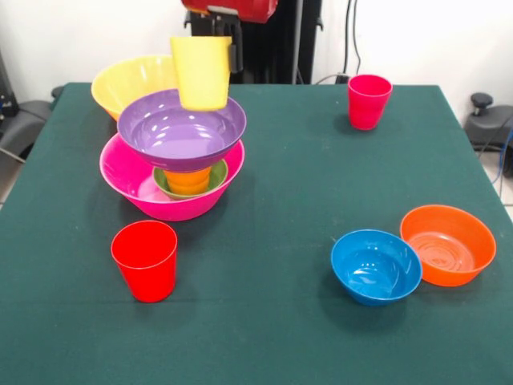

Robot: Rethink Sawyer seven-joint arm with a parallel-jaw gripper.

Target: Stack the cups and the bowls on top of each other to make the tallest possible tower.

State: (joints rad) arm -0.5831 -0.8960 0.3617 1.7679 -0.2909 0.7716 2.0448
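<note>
The tower stands at the left: the big hot-pink bowl (132, 188) holds the small green bowl (215, 178), an orange cup (188, 180) stands in that, and the wide purple bowl (176, 132) rests on the cup. My gripper (207, 42) comes down from the top edge and is shut on the yellow cup (200, 76), held upright just above the purple bowl's far rim. Only a dark finger (235, 54) shows beside the cup. The red cup (146, 261) stands in front of the tower. The crimson-pink cup (369, 100) stands far right.
The big orange-yellow bowl (128, 80) sits behind the tower, close to it. The blue bowl (375, 266) and the orange bowl (447, 245) sit side by side, touching, at the near right. The green table (288, 176) ends close behind the yellow bowl.
</note>
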